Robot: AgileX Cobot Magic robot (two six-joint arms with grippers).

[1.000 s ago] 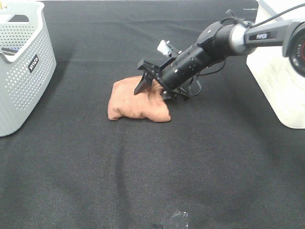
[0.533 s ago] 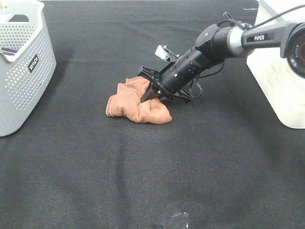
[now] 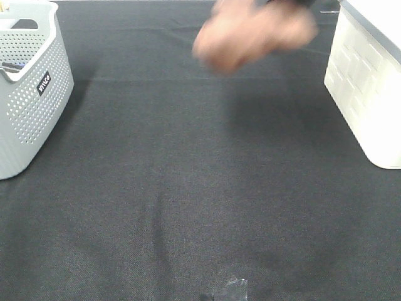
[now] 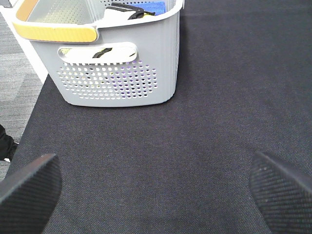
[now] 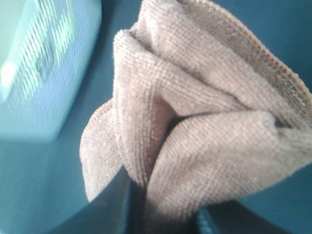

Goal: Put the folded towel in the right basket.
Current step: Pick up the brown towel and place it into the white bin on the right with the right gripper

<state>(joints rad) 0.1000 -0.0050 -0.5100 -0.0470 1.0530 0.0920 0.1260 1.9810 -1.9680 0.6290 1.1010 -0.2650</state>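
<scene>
The brown towel (image 3: 254, 31) hangs bunched and motion-blurred high above the table at the top of the exterior view, left of the white right basket (image 3: 369, 88). My right gripper (image 5: 163, 219) is shut on the towel (image 5: 195, 126), which fills the right wrist view; in the exterior view the gripper is hidden behind the towel. A pale, blurred ribbed wall (image 5: 44, 68) shows beside the towel there. My left gripper (image 4: 156, 195) is open and empty, low over the black cloth, with its two fingertips (image 4: 29, 190) wide apart.
A grey perforated basket (image 3: 28, 88) stands at the far left and holds some items; it also shows in the left wrist view (image 4: 117, 73). The table is covered with black cloth (image 3: 200, 188). A small dark object (image 3: 232, 290) lies at the front edge.
My right gripper closed on the towel on the table and lifted it fast, up and toward the right basket. The spot where it lay is now bare cloth.
</scene>
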